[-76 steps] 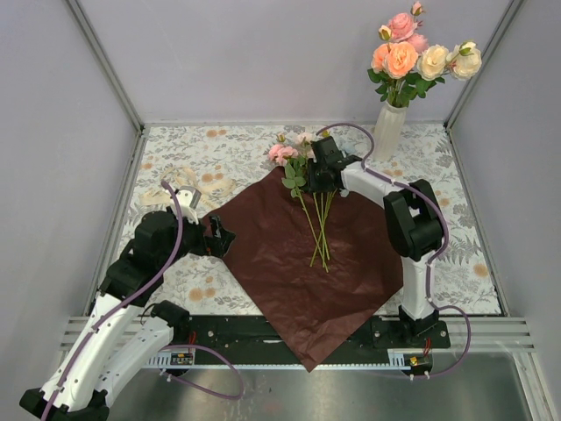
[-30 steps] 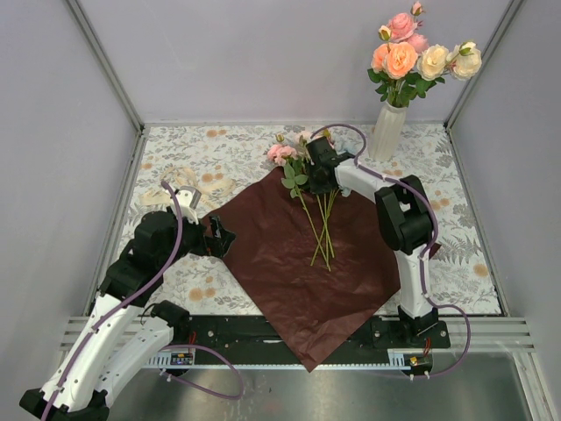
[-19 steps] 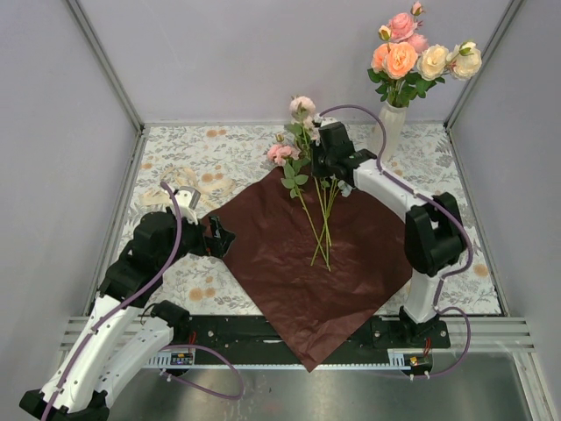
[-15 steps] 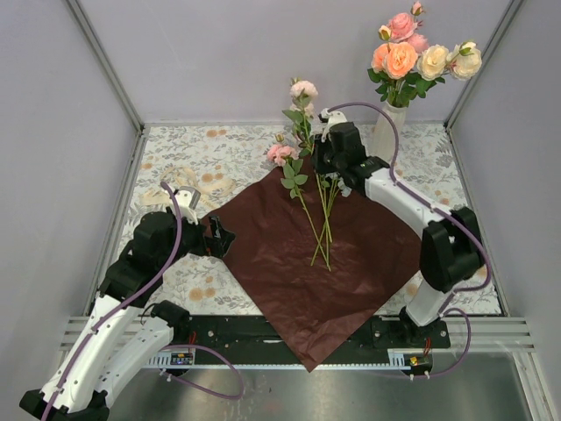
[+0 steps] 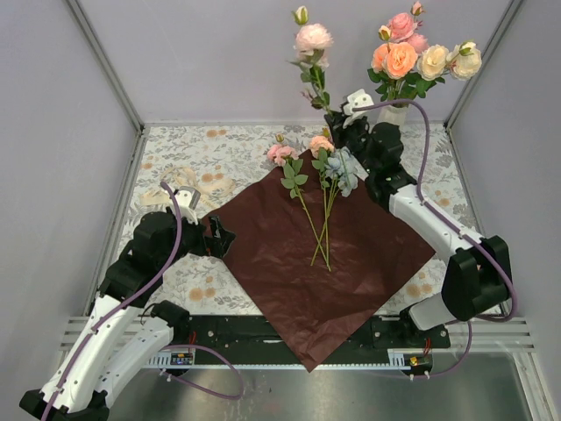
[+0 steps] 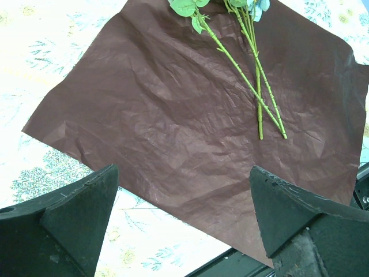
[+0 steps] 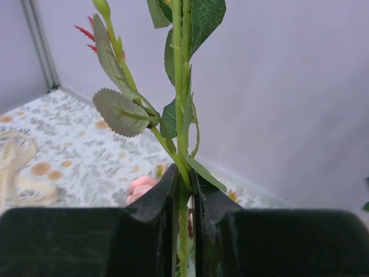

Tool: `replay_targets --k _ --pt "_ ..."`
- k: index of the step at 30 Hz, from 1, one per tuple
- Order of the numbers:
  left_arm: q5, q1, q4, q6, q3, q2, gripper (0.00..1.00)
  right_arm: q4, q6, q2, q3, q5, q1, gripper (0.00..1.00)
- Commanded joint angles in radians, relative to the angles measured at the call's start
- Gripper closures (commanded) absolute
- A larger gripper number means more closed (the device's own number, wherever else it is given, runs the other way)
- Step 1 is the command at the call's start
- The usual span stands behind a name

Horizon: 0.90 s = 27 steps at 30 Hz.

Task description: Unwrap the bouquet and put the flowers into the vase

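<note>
Step in hand: carrying a single flower to the vase. The unwrapping looks done.
Right fingers [image 7: 153, 222]: clenched on the green stem of a pink rose [image 5: 313, 39]. The stem stands near upright between them.
Rose: lifted clear of the worktop [image 5: 456, 175], with its bloom high against the back wall. In the top view it is just left of the vase [image 5: 396, 112] and not over the rim.
Vase: upright at the far right of the worktop, its lower body hidden behind the right arm. It already holds several blooms [image 5: 421, 57].
Left fingers [image 6: 75, 213]: released and spread wide, grasping nothing. They hover well above the worktop by the left corner of the paper [image 5: 298, 272].
Paper: dark red, opened flat on the worktop.
Loose flowers [image 5: 321, 219]: lying on the paper with stems crossed. Three blooms show at the far edge: pink, peach and pale blue.
Ribbon [image 5: 188, 189]: cream, on the worktop left of the paper, close to it.
Progress: judged past halfway. One flower is in transit and those on the paper are not yet moved.
Next move calls for: shifting the rose rightward until the foot of its stem is above the vase mouth, then lowering it straight in. The stem end below the fingers is hidden, so its clearance over the rim cannot be judged.
Risk: the blooms in the vase crowd its mouth. The stem could catch on them or nudge the slim vase.
</note>
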Motion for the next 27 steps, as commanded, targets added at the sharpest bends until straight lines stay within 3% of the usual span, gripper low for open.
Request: replay_targets --k 1,9,15,21,27 --pt "-0.006 -0.003 0.038 0.0 -0.004 0.0 0.01 0.223 -0.072 -0.089 0.033 -0.097 -0.097 1.0" --pt "-0.008 -0.002 0.038 0.001 -0.004 0.012 0.01 0.462 -0.047 -0.087 0.027 -0.192 -0.272 1.0" --pt "-0.012 -0.003 0.038 0.001 -0.007 0.028 0.01 0.611 0.083 -0.005 0.104 -0.212 -0.385 1.0" --pt "-0.02 -0.003 0.038 0.003 -0.005 0.046 0.01 0.78 0.12 0.095 0.124 -0.206 -0.425 1.0" --pt "-0.011 -0.003 0.038 0.003 -0.007 0.068 0.01 0.818 0.145 0.195 0.232 -0.218 -0.464 1.0"
